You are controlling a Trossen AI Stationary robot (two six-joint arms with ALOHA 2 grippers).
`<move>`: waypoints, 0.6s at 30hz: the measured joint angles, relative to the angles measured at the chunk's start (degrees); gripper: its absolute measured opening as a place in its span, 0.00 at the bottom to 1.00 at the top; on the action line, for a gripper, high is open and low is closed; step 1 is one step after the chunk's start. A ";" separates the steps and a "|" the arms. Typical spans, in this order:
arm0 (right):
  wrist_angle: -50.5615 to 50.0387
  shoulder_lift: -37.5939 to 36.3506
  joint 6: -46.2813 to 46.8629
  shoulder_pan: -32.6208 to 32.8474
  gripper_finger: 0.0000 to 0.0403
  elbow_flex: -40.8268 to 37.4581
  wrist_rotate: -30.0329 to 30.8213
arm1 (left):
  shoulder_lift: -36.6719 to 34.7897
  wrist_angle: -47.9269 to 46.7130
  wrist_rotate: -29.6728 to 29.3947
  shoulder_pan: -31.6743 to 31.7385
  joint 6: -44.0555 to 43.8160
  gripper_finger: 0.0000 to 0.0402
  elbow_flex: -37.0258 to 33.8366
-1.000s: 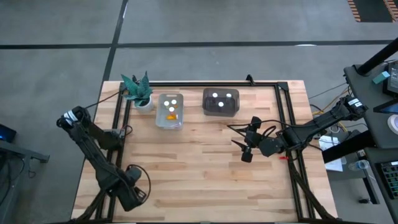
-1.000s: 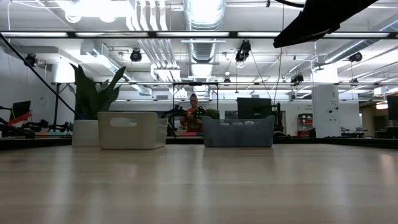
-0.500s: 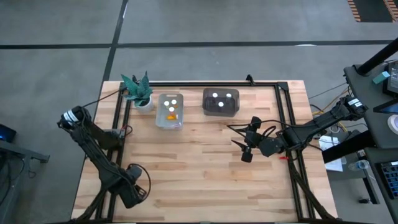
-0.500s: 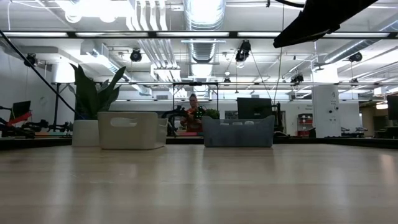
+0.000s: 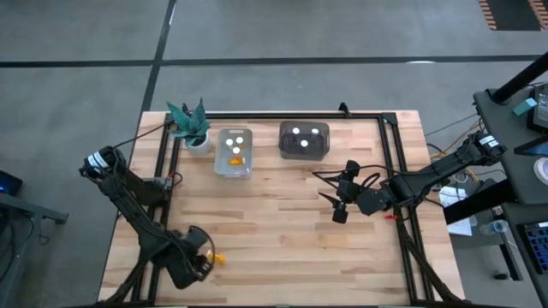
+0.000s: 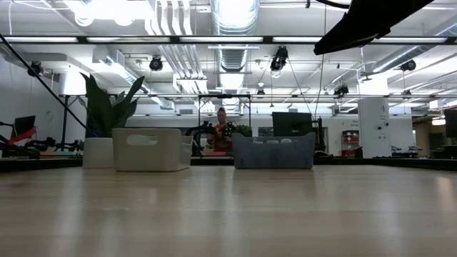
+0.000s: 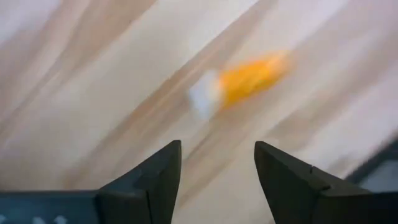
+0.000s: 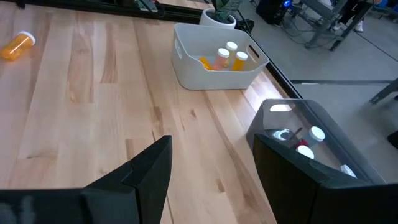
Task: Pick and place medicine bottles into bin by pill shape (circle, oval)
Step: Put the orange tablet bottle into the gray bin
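Observation:
One medicine bottle [image 7: 242, 84], orange with a white cap, lies on its side on the wooden table near its front left; it also shows in the high view [image 5: 216, 257] and the right wrist view [image 8: 15, 45]. My left gripper [image 7: 217, 174] points steeply down just beside it [image 5: 199, 259], open, with the bottle ahead of its fingers and not between them. More medicine bottles stand in the white bin [image 5: 235, 151] and the dark bin [image 5: 304, 141]. My right gripper [image 5: 338, 205] waits open over the table's right half.
The two bins stand side by side at the far edge, with a potted plant [image 5: 190, 127] left of the white bin [image 6: 148, 148]. A dark frame rail [image 5: 163, 171] runs along the left side. Bare wood lies between the bins and the lone bottle.
My left gripper has sunk a little and tipped more steeply down, turning about its wrist. The orange bottle, covered by the gripper in the earlier high views, now shows at its right side. My right arm has kept still.

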 joint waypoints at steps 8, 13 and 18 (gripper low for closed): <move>0.01 0.00 0.12 0.00 0.53 0.00 0.00 | 5.95 8.59 -8.58 4.76 34.15 0.47 -0.05; 0.01 0.00 0.11 0.00 0.53 0.00 0.00 | 9.66 8.73 -2.74 6.17 40.45 0.47 -0.08; 0.02 0.00 -0.35 0.00 0.53 0.00 0.02 | 10.40 8.77 -0.67 6.12 40.73 0.47 -0.13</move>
